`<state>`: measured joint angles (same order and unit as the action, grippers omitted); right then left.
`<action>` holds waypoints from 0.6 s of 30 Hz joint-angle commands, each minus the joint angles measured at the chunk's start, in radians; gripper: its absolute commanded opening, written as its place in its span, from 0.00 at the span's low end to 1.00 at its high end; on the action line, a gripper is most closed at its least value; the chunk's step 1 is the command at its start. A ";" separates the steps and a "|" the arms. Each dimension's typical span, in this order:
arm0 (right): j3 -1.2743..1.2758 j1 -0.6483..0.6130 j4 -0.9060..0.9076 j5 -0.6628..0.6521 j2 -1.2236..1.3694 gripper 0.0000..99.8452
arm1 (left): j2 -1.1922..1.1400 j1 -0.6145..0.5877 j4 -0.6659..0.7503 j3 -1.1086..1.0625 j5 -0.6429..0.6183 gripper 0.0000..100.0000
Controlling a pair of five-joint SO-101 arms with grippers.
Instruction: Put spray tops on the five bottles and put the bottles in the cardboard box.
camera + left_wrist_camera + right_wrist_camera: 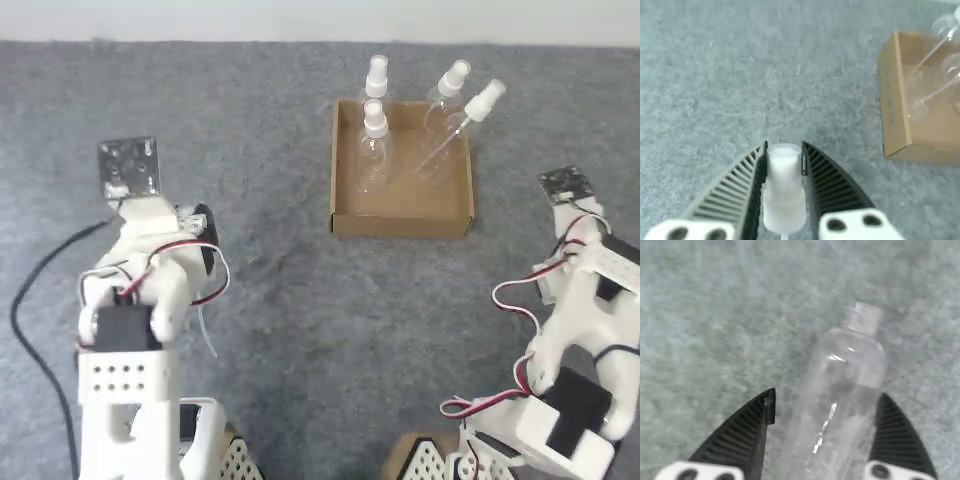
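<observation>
A white spray top (784, 190) sits upright between the fingers of my left gripper (784, 147), which is shut on it above the grey carpet. In the high view, the left gripper (130, 170) is at the left, well away from the cardboard box (400, 222). A clear bottle (845, 390) with a bare neck lies between the spread fingers of my right gripper (825, 395). One finger is against it and the other stands a little apart. The right gripper (565, 187) is to the right of the box. Several topped bottles (375, 140) are in the box.
The box (895, 100) stands at the far middle of the grey carpet (270, 300), its clear bottles (940, 65) leaning inside. A black cable (30, 330) runs along the left edge. Open carpet lies between the two arms in front of the box.
</observation>
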<state>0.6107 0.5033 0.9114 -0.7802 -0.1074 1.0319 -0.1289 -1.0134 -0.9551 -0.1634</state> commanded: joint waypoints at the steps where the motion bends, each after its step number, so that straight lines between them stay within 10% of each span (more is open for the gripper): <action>1: -0.147 -0.038 0.105 0.035 0.001 0.29 | 0.066 0.002 0.041 -0.028 -0.014 0.01; 18: -0.546 -0.036 0.400 0.130 0.285 0.29 | 0.127 -0.003 0.080 -0.111 -0.015 0.01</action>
<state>0.2117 0.4572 1.2213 -0.6590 0.1151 1.1377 -0.1304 -0.9551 -1.0733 -0.1680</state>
